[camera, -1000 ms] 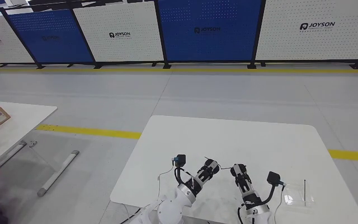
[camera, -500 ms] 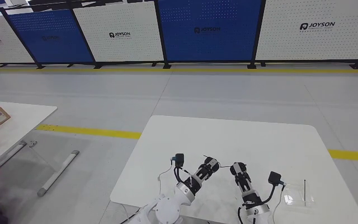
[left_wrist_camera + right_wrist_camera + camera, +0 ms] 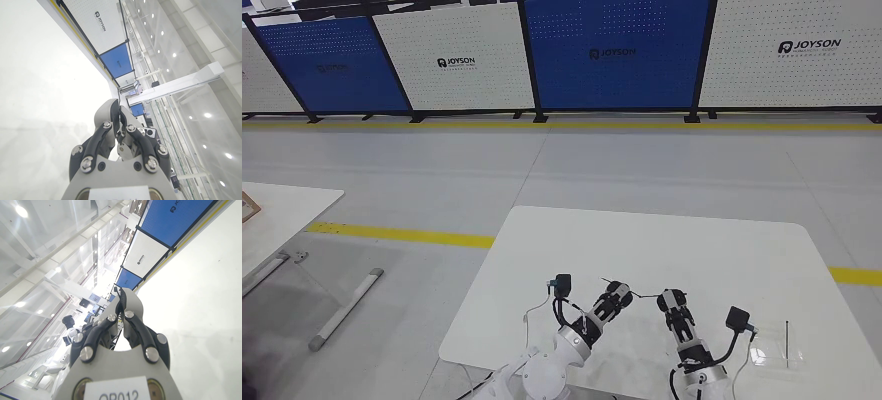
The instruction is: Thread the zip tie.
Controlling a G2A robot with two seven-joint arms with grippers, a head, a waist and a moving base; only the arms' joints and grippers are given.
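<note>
The left gripper (image 3: 119, 109) holds the black zip tie (image 3: 643, 295) partway along and the right gripper holds it near one end, held between them over the white table (image 3: 672, 245), so the tie looks secured but the tail is apparently not yet through the head.
</note>
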